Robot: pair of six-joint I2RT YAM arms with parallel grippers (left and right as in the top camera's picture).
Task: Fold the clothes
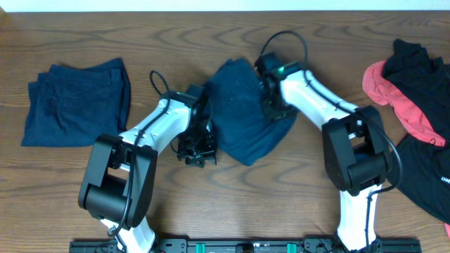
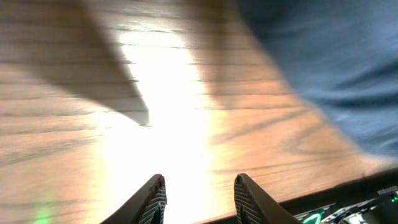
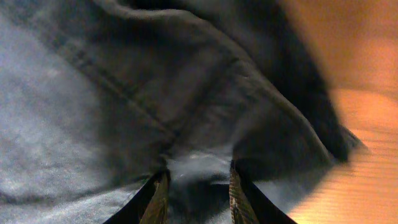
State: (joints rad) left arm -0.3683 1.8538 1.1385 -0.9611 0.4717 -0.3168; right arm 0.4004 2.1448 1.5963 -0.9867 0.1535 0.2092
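at the far left of your overhead view a pair of folded navy shorts [image 1: 77, 102] lies flat on the wooden table [image 1: 42, 183], right beside the left arm's elbow. moving right, your left gripper [image 2: 200, 182] hangs over bare wood just beside the lower left edge of the loose navy shorts [image 1: 242, 116] in the middle of the table. its jaws stand partly apart with nothing between them, and its wrist view shows only wood grain beyond the fingers [image 2: 155, 199], with blue cloth off to the upper right. the loose navy shorts sit in a rumpled heap between the two arms, one corner drawn up toward the far edge and the bottom tapering to a point toward the near edge. your right gripper [image 3: 198, 177] is down on the right side of that heap, its jaws a little apart with a ridge of navy cloth lying between the fingertips [image 3: 155, 199]. that wrist view is dark and close, so you cannot tell whether the cloth is pinched or only lying in the gap. at the far right a pile of black and coral-red garments [image 1: 415, 91] lies by the table edge, apart from the right gripper.
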